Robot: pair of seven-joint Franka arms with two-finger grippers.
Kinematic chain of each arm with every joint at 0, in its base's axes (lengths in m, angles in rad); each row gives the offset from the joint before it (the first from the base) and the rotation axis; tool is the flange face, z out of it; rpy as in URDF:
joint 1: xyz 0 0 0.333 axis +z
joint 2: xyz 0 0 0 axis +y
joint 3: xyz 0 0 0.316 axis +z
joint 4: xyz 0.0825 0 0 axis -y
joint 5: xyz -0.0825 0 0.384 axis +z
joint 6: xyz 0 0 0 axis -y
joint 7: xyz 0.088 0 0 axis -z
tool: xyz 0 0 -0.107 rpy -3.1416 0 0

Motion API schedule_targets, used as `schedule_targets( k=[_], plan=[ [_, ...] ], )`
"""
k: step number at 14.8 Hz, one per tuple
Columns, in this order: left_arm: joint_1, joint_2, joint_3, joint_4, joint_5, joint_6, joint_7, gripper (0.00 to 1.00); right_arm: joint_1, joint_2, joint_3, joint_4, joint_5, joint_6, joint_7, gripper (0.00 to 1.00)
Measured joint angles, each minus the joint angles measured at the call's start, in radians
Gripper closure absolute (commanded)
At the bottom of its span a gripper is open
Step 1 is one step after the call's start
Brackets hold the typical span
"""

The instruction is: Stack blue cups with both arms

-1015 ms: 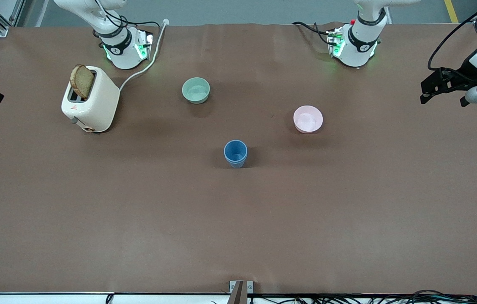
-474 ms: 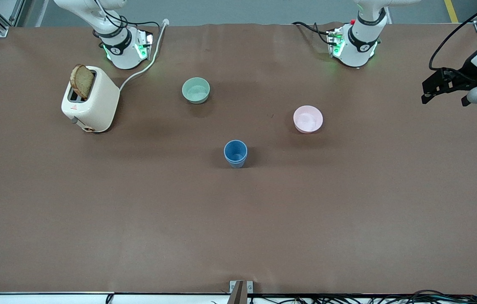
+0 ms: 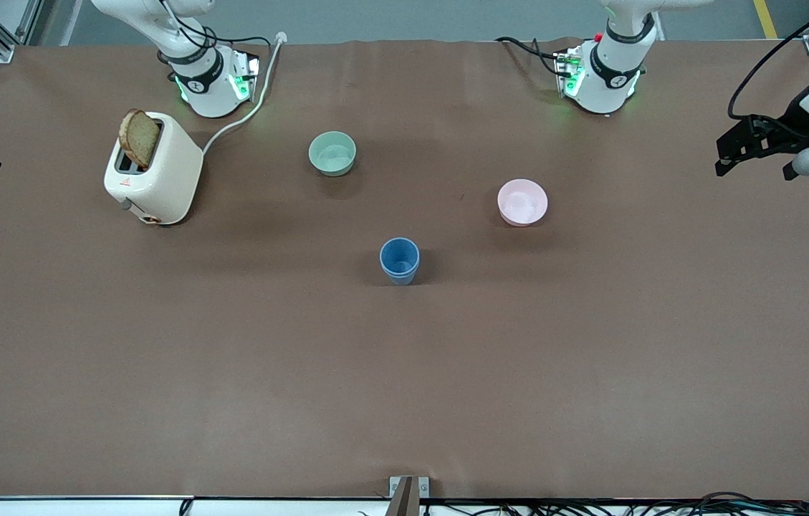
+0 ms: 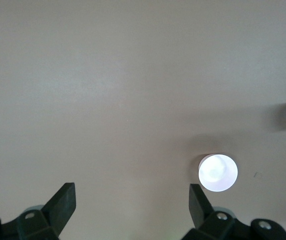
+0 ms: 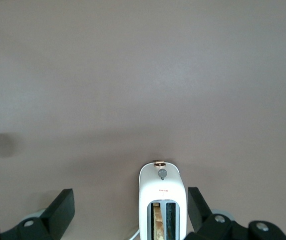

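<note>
Worktop point(image 3: 590, 373): brown cover, matt, smooth, few soft creases.
Blue cups point(image 3: 399, 259): matt plastic look.
Pink bowl point(image 3: 522, 201), green bowl point(image 3: 332, 153): smooth, slight shine inside.
Toaster point(image 3: 157, 170): cream, smooth, soft gloss.
Toast point(image 3: 139, 137): rough, brown.

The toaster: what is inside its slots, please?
In the toaster, a slice of brown bread stands up from one slot; its lower part is hidden inside. In the right wrist view the other slot looks dark, and its bottom cannot be seen.
</note>
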Motion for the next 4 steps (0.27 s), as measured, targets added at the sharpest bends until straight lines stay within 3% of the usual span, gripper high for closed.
schedule_targets(
  k=[4],
  plan=[
    [0.000, 0.001, 0.000, 0.000, 0.000, 0.000, 0.000, 0.00, -0.027, 0.000, 0.035, 0.000, 0.000, -0.031, -0.012, 0.00]
  ],
)
